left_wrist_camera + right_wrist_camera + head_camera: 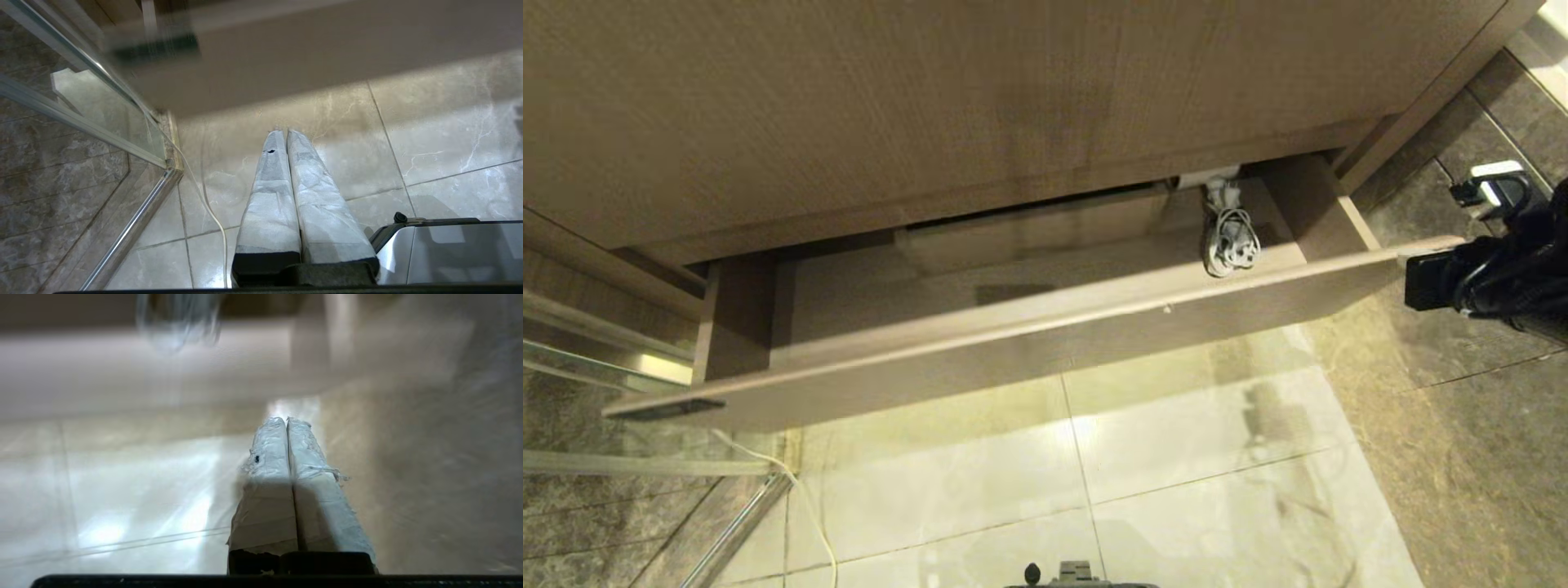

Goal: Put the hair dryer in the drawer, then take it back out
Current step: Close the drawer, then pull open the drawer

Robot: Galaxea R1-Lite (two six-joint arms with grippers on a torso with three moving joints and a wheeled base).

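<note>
Two shut grippers [287,132] [287,419], 1 drawer [1013,359], 1 dryer [1229,233].

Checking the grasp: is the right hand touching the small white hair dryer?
Apart: in the head view, the right hand is outside the beige drawer; dryer lies inside.

We look down on a floor [1192,457] of pale glossy tiles that throw back a bright ceiling light; to the right and far left the tiles [1454,441] turn to dark veined stone. A wood-grain cabinet panel [980,98] fills the top. At the left stands a glass partition [102,118] in a chrome frame [135,228], with a thin white cable [212,216] trailing beside it.
</note>
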